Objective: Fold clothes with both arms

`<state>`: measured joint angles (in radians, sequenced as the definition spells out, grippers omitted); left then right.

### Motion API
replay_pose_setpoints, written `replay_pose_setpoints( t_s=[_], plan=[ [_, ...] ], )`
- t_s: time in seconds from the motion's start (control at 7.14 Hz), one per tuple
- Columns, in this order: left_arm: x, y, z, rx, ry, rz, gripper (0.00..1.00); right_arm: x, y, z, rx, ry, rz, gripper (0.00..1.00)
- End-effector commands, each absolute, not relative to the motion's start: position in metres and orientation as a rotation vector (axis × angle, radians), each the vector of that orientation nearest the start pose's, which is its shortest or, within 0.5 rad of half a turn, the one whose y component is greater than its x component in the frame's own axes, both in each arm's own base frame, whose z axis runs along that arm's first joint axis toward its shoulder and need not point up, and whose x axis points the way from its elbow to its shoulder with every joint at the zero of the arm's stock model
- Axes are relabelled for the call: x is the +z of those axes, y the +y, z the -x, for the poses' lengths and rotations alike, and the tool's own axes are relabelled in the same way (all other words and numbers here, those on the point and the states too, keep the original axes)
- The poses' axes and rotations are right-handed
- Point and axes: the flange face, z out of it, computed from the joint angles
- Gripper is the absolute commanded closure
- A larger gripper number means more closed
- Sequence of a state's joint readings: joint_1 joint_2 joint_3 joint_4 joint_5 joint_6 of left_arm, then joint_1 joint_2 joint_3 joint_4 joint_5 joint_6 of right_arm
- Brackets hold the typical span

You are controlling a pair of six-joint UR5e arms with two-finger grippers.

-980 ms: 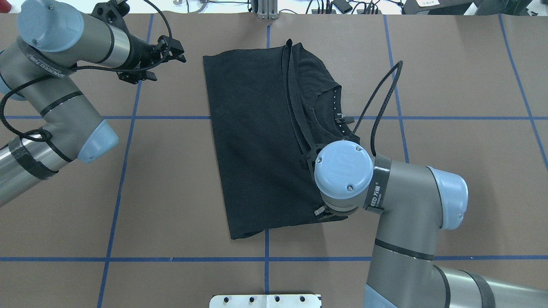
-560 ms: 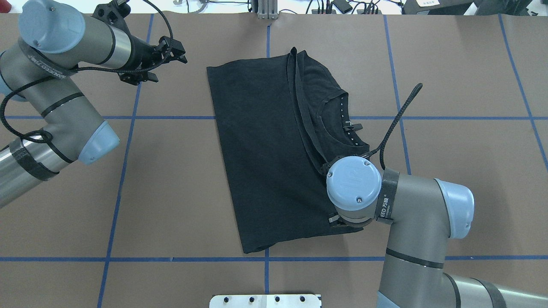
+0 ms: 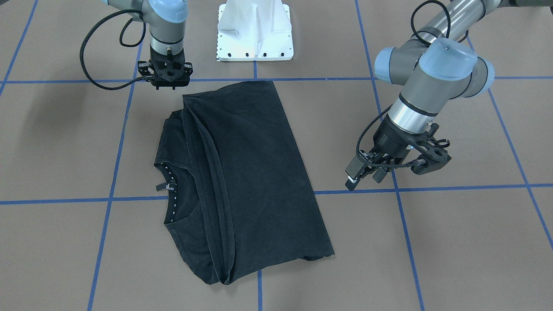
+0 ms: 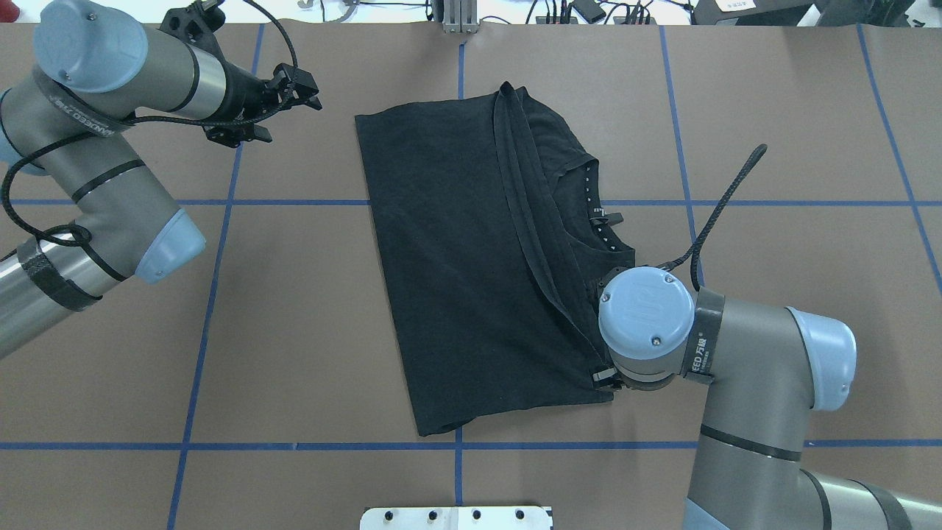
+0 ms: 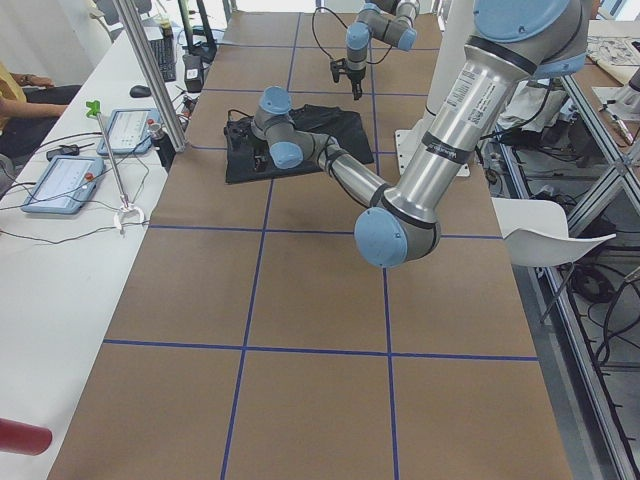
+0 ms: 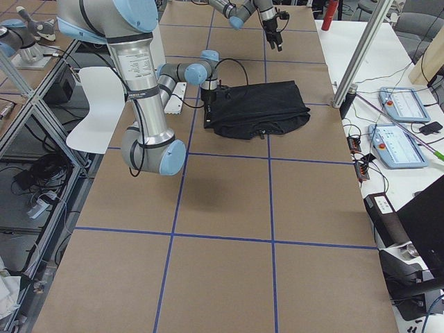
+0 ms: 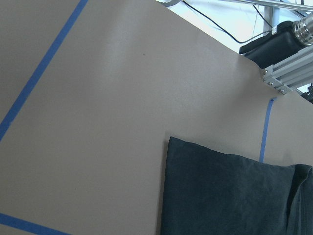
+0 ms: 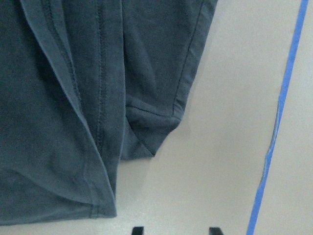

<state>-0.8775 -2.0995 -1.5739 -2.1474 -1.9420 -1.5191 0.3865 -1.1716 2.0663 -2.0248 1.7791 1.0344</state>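
The black T-shirt (image 4: 456, 258) lies folded flat mid-table, its collar with white-dotted tape (image 4: 596, 221) facing my right side; the logo is hidden. In the front view the T-shirt (image 3: 250, 172) shows the same fold. My right gripper (image 3: 166, 80) points down just off the shirt's near right corner. Its wrist view shows the gripper (image 8: 176, 230) open over bare table, with the shirt corner (image 8: 146, 142) just ahead. From overhead the wrist mostly hides the right gripper (image 4: 605, 375). My left gripper (image 4: 307, 87) hovers open, empty, left of the shirt's far edge (image 7: 225, 196).
Blue tape lines (image 4: 213, 294) grid the brown table. The white base plate (image 3: 255, 30) sits at the robot's edge. Side benches with control tablets (image 5: 60, 185) (image 6: 402, 104) and an aluminium post (image 6: 361, 55) flank the far side of the table.
The right gripper first dragged the shirt right and toward the robot. The shirt then stayed put while the right arm slid further right, off the cloth. The left arm has barely moved.
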Motion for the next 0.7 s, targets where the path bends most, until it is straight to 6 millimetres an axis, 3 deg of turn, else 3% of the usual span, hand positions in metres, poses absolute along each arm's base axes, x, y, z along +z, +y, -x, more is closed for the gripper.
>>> replay_pose_setpoints(
  t_s=[0.0,0.14,0.28,0.42,0.56],
  plan=[
    [0.283,-0.585,-0.360,-0.528,1.141,-0.194,0.00,0.248,-0.356,0.495,-0.150,-0.510,-0.041,0.00],
    [0.283,-0.585,-0.360,-0.529,1.141,-0.193,0.00,0.238,-0.372,0.520,-0.145,-0.493,-0.037,0.00],
    [0.283,-0.585,-0.360,-0.529,1.142,-0.193,0.00,0.245,-0.381,0.538,-0.147,-0.501,-0.044,0.00],
    [0.284,-0.585,-0.360,-0.527,1.140,-0.194,0.00,0.263,-0.390,0.562,-0.156,-0.541,-0.066,0.00],
    [0.285,-0.586,-0.361,-0.526,1.138,-0.194,0.00,0.271,-0.405,0.561,-0.150,-0.553,-0.074,0.00]
  ],
)
